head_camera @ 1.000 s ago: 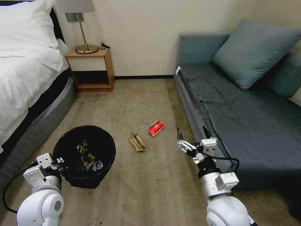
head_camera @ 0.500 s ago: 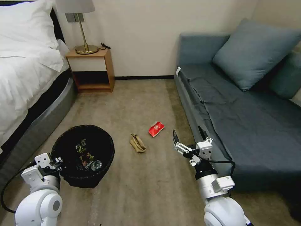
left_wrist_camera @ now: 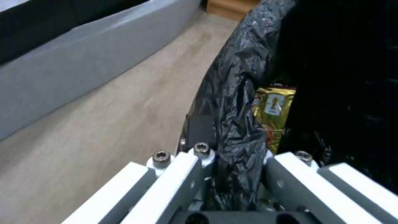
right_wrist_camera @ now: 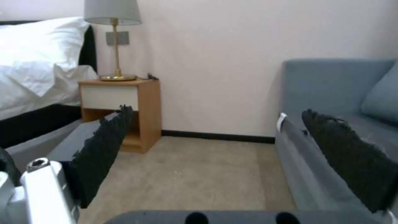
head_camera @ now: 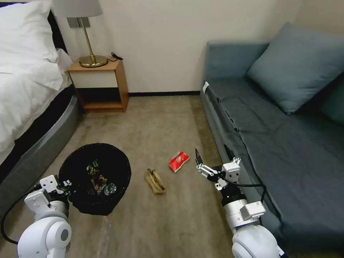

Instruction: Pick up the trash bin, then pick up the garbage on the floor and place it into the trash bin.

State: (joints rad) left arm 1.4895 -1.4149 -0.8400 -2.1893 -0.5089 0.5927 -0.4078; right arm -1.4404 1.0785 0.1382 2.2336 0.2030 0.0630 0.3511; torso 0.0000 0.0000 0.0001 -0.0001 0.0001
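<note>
The black trash bin (head_camera: 95, 177) hangs at my lower left, my left gripper (head_camera: 65, 187) shut on its near rim. In the left wrist view the left gripper (left_wrist_camera: 234, 174) pinches the black liner at the rim (left_wrist_camera: 236, 90), with a gold-brown snack wrapper (left_wrist_camera: 273, 109) just inside. A clear bottle (head_camera: 110, 189) also lies in the bin. On the carpet lie the crumpled tan paper bag (head_camera: 154, 181) and the red packet (head_camera: 178, 161). My right gripper (head_camera: 212, 156) is open, just right of the red packet; its black pads (right_wrist_camera: 104, 146) stand wide apart with nothing between them.
A blue-grey sofa (head_camera: 286, 143) runs along the right, close beside my right arm. The bed (head_camera: 21, 107) lines the left side. A wooden nightstand (head_camera: 98, 86) with a lamp stands at the far wall. Open carpet lies between bed and sofa.
The camera has moved, so the whole picture has shifted and the litter sits lower. My open right gripper is now closer to the red packet. The left gripper still holds the bin.
</note>
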